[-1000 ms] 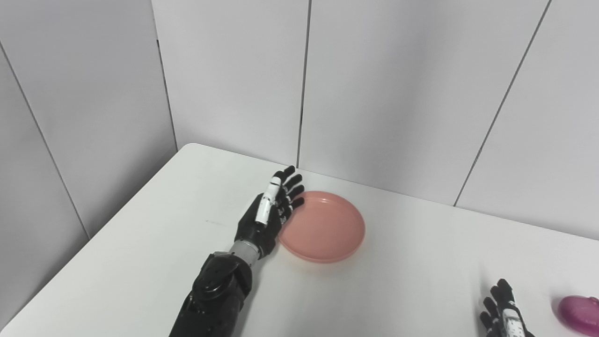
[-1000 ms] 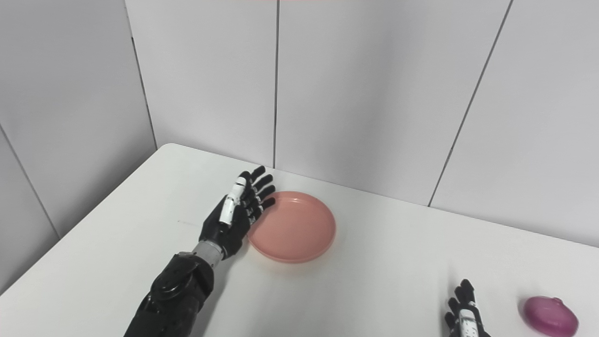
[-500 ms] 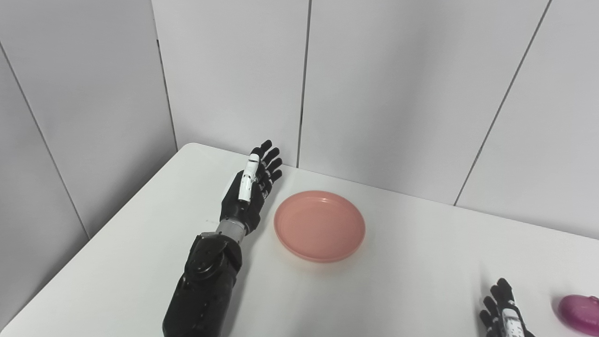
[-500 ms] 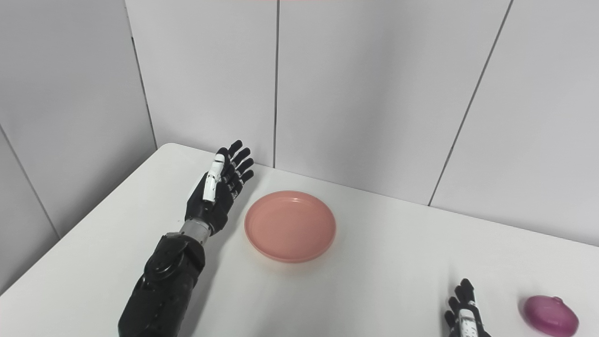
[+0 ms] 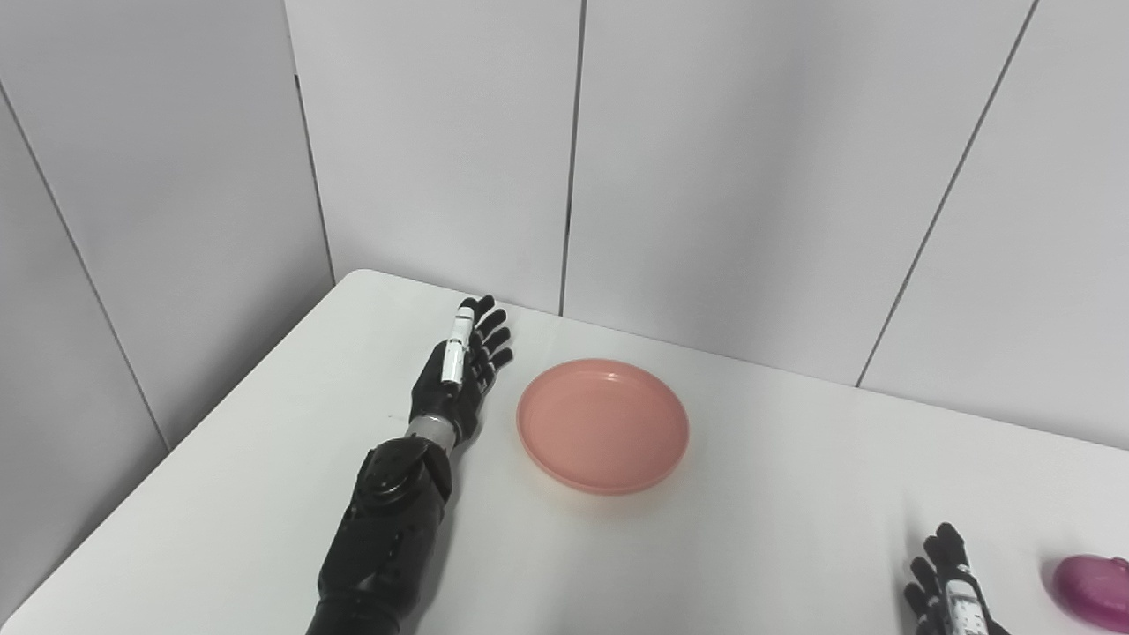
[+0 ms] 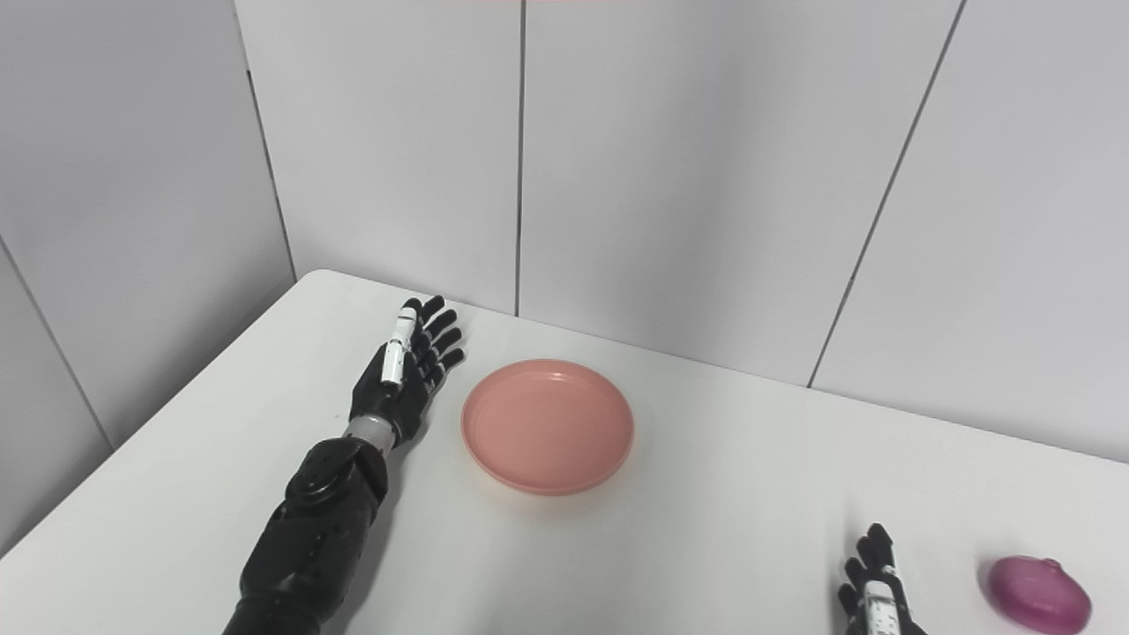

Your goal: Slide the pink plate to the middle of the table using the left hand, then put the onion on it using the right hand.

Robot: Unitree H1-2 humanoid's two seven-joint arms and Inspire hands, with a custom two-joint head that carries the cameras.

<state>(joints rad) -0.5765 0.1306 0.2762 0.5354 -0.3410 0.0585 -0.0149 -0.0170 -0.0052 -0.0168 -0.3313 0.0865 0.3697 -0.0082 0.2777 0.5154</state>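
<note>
The pink plate (image 5: 603, 423) lies flat on the white table (image 5: 758, 538), left of its middle. My left hand (image 5: 459, 375) is open, fingers straight and apart, resting low on the table just left of the plate with a gap between them. The purple onion (image 6: 1037, 593) lies at the right near the front edge. My right hand (image 6: 873, 593) is open at the bottom edge, left of the onion and apart from it; only its fingers show.
Grey wall panels stand close behind the table's back edge (image 5: 706, 348). The table's left edge (image 5: 176, 450) runs diagonally down to the bottom left corner.
My left hand has moved left and away from the plate's rim, then lowered toward the table. The plate, onion and right hand have not moved.
</note>
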